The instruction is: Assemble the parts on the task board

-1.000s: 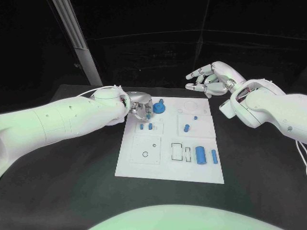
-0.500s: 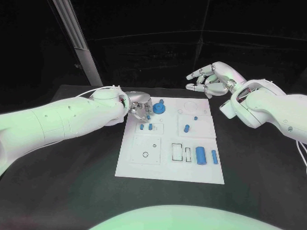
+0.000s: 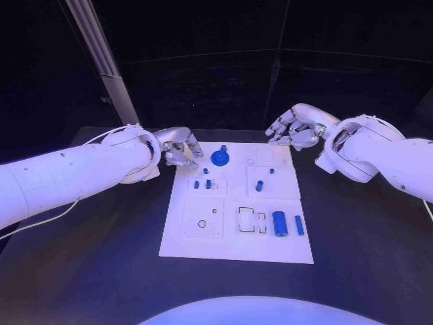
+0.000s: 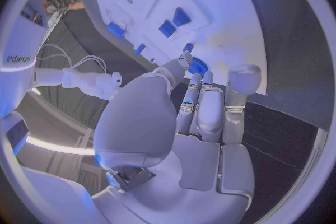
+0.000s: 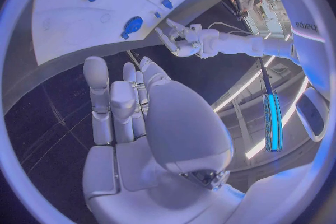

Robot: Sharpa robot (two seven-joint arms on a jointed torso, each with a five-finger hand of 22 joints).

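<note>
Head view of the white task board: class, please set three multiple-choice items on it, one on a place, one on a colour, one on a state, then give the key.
1. Where does the round blue knob-like part stand on the white rectangular task board?
A. near the far edge
B. at the near edge
C. off the board

2. What colour are the small parts on the board?
A. red
B. blue
C. yellow

3. What does the left silver robot hand hold?
A. a blue part
B. the board
C. nothing

Key: 1 A, it stands near the far edge between the two hands. 2 B, every piece looks blue. 3 C, its fingers are apart beside the board's far left corner with nothing in them.
</note>
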